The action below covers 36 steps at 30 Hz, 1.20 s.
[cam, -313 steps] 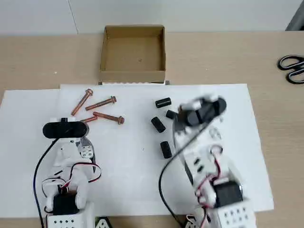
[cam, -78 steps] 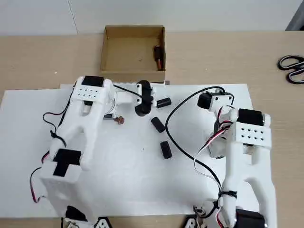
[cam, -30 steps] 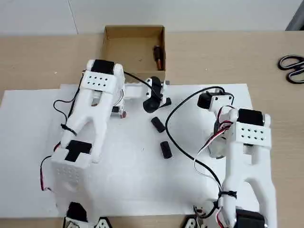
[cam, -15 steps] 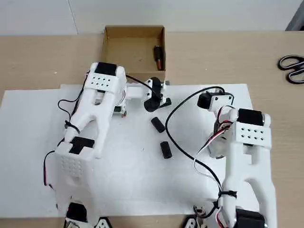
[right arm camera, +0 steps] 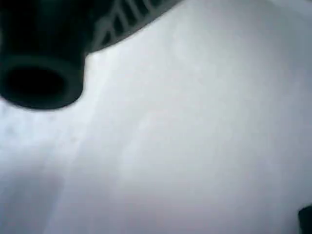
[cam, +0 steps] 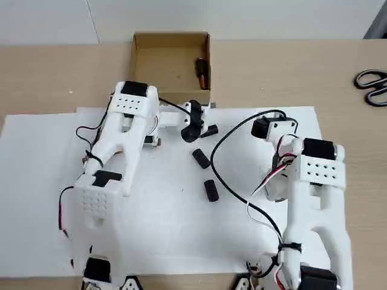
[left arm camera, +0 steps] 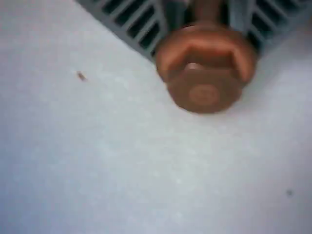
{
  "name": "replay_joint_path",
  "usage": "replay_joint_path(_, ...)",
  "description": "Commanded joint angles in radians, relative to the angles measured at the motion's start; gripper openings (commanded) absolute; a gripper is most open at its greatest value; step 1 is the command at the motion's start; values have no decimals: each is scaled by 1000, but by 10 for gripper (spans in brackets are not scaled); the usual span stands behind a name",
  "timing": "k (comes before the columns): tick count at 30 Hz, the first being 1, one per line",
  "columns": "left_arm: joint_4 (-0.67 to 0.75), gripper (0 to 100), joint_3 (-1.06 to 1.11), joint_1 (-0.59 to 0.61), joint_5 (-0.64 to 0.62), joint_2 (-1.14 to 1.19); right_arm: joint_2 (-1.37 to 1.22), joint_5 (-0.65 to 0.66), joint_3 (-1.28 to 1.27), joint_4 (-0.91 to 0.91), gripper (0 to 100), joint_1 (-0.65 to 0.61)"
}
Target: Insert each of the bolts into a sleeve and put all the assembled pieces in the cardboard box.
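Observation:
The cardboard box [cam: 136, 65] stands at the back of the table, with one bolt-in-sleeve piece [cam: 201, 71] inside by its right wall. My left gripper [cam: 193, 123] hangs just in front of the box and is shut on a copper bolt [left arm camera: 205, 73], whose head sits between the ribbed fingers [left arm camera: 127, 18] close above the paper. My right gripper [cam: 271, 129] is over the right part of the paper, shut on a black sleeve [right arm camera: 40, 73]. Three loose black sleeves [cam: 209, 131] [cam: 201, 158] [cam: 210, 190] lie between the arms. Another bolt [cam: 156, 142] peeks out from under the left arm.
A white paper sheet [cam: 181, 241] covers the working area on the wooden table. Scissors [cam: 372, 86] lie at the far right edge. The left arm's forearm spans the paper just in front of the box.
Since the oldest frame the left arm has risen from rest and an assembled piece now lies in the box. Over the last second the left arm's lower links shifted; its gripper barely moved.

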State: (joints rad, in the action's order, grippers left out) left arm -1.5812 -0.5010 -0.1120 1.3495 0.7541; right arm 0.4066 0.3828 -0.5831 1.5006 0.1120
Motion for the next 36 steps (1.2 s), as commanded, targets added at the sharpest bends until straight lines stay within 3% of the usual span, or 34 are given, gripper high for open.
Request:
replay_joint_path(1, -28, 19, -4, 8, 287, 12, 31, 9, 3, -8, 4, 12)
replay_joint_path(5, -51, 6, -51, 6, 258, 12, 31, 9, 3, -8, 3, 12)
replay_joint_path(11, -169, 5, -288, -6, 86, 12, 39, 8, 5, -10, 3, 10)
replay_joint_path(14, -169, 5, -423, -11, -98, 12, 41, 5, 6, -8, 3, 8)
replay_joint_path(20, -170, 5, -694, -11, -471, 11, 41, -121, 60, 84, 4, 5)
replay_joint_path(25, -173, 5, -794, -11, -783, -26, 41, -150, 166, 202, 4, 5)
replay_joint_path(30, -173, 5, -765, -9, -911, -247, 110, -150, 258, 217, 3, 10)
replay_joint_path(36, -173, 5, -483, -2, -1020, -532, 305, -140, 316, 216, 3, -18)
